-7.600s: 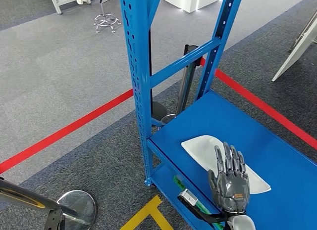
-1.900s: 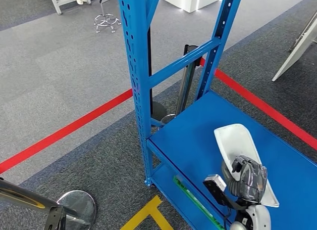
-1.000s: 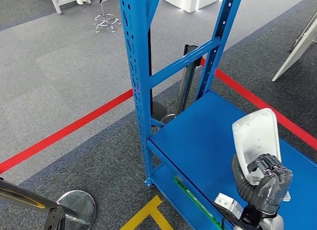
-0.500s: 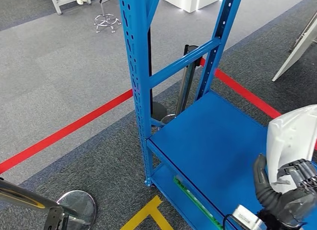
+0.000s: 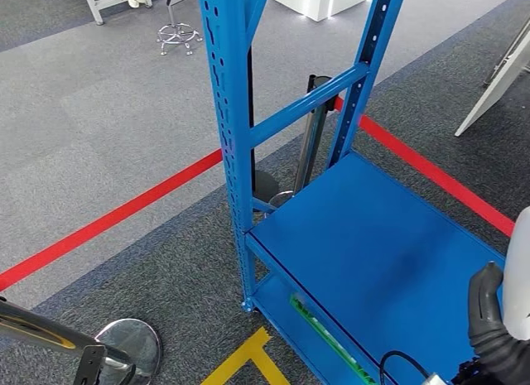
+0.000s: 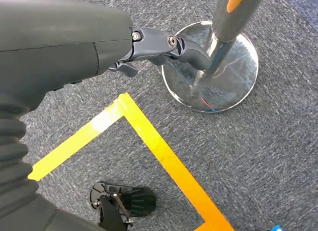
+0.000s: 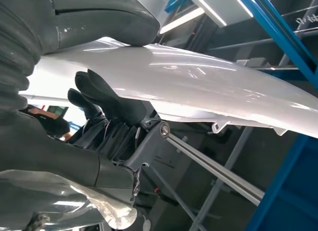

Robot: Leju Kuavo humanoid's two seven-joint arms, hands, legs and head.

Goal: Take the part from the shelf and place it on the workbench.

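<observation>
Above the blue shelf (image 5: 375,252), white part (image 7: 210,92) gripped in right hand (image 7: 101,116)

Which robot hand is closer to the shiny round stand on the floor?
Left. The left hand hangs just beside the round chrome stand base above the carpet. The right hand is far off by the blue shelf, holding the white part.
</observation>
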